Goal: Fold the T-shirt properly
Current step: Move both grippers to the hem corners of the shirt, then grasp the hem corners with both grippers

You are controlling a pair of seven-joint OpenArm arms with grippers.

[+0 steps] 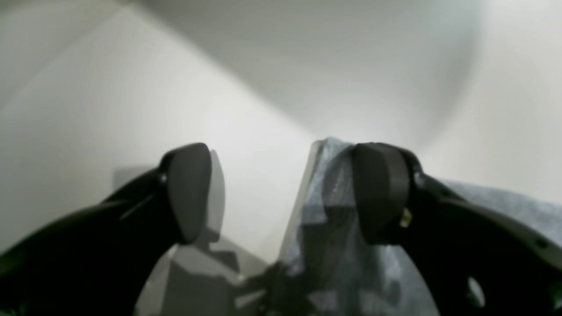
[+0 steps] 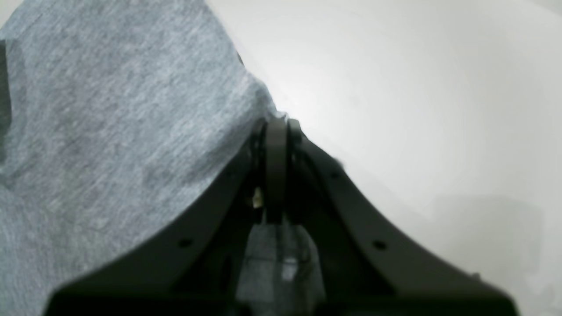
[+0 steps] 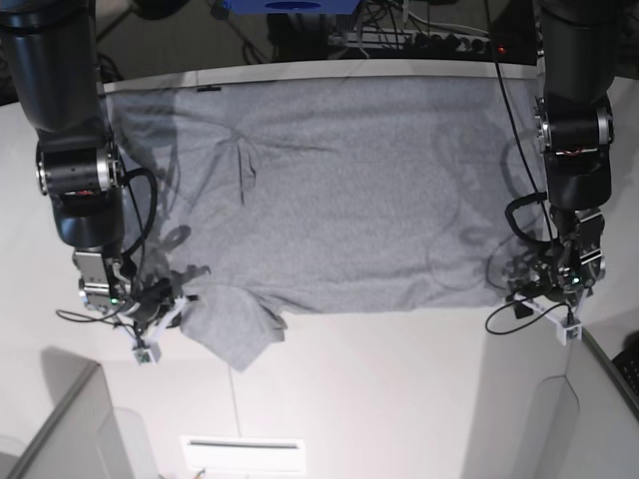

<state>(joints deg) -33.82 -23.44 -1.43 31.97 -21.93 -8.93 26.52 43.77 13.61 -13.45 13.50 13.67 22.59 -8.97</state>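
Across the white table (image 3: pixel 399 379) the heather-grey T-shirt (image 3: pixel 339 190) lies spread flat, its far edge along the table's far rim and its near hem running left to right between my two arms. At the near left corner a flap of cloth (image 3: pixel 232 329) is bunched and turned over.

Right gripper (image 2: pixel 276 127): jaws pressed together, pinching the shirt's edge; grey cloth drapes off to one side of it.

Left gripper (image 1: pixel 281 193): jaws wide apart, holding nothing, though cloth lies against one finger (image 1: pixel 380 188).

Handling judgement: light, limp cotton jersey. It will sag, stretch and crease under any pull, and a one-sided lift will drag the whole panel. Best grips are the hem corners and shoulder seams, where doubled stitching gives the pads something firm. I note the left jaws must close on the hem before any lift.
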